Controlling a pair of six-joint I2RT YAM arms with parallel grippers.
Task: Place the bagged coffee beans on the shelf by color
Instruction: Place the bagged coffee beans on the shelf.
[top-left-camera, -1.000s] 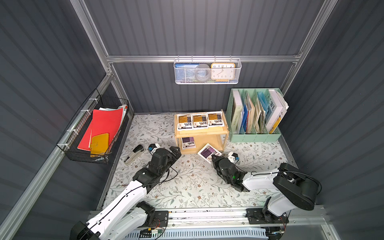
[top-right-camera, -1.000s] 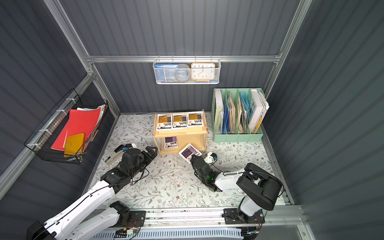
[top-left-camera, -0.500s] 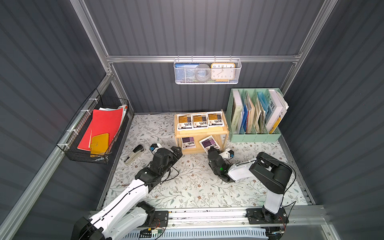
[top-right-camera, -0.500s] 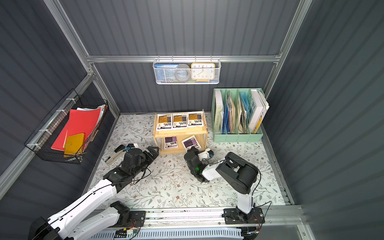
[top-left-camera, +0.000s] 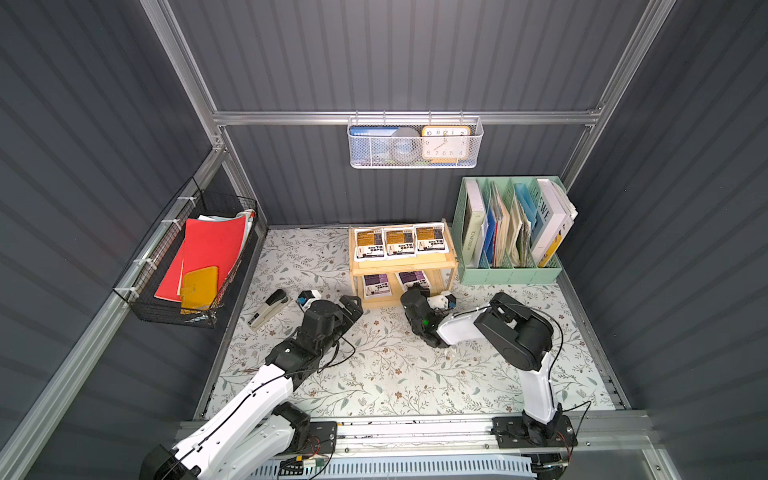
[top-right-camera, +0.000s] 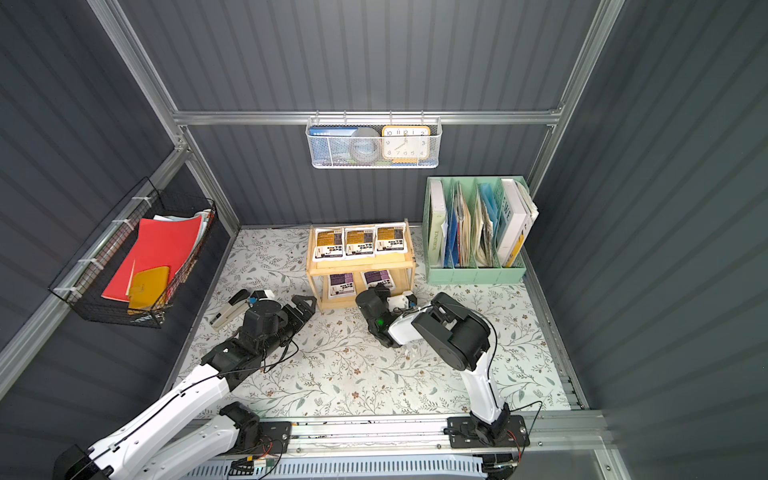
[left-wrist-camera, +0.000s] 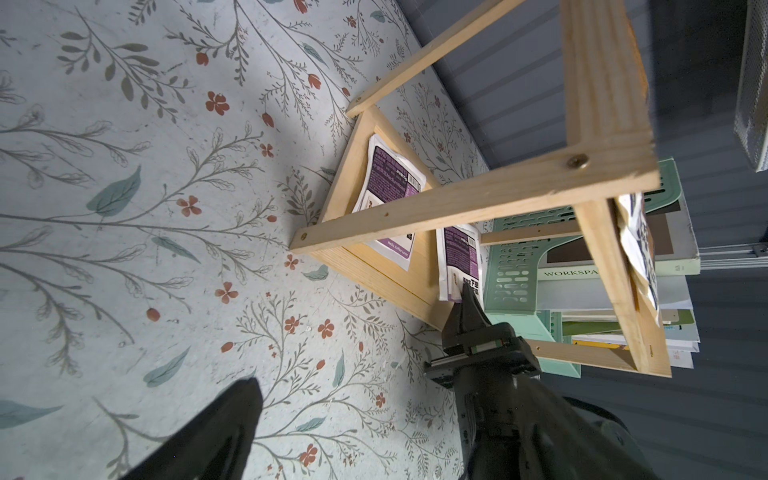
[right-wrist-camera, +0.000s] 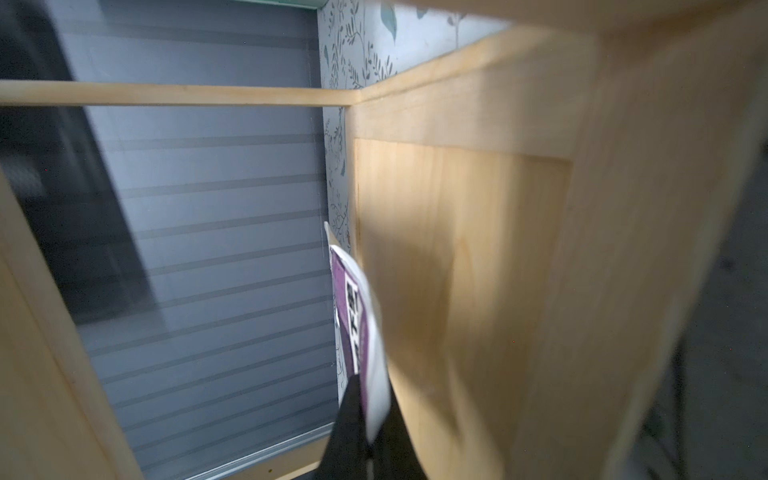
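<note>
Right arm has swung in toward the shelf (top-left-camera: 402, 266) since a second ago: back then the right gripper (top-left-camera: 417, 286) was carrying its purple pouch (top-left-camera: 411, 277) over the floral mat (top-left-camera: 374, 374) out in front, and now that pouch is poked into the lower tier, on the side nearer the mint file organizer (top-left-camera: 511, 274). The jaws are pressed tight on the pouch's near edge, which you can see clearly in the right wrist view (right-wrist-camera: 357, 324) and from the side in the left wrist view (left-wrist-camera: 459, 257). It's tilted, not lying flat on the board. The other purple pouch (top-left-camera: 376, 285) lies flat in the same tier, just beside it toward the stapler (top-left-camera: 268, 309) side. Up on the top tray the three orange pouches (top-left-camera: 400, 242) sit in a row, edges touching or overlapping. The left gripper (top-right-camera: 308, 304) hangs well above the mat by the shelf's front corner post, fingers spread with nothing between them; can't tell if it touches the wood.
</note>
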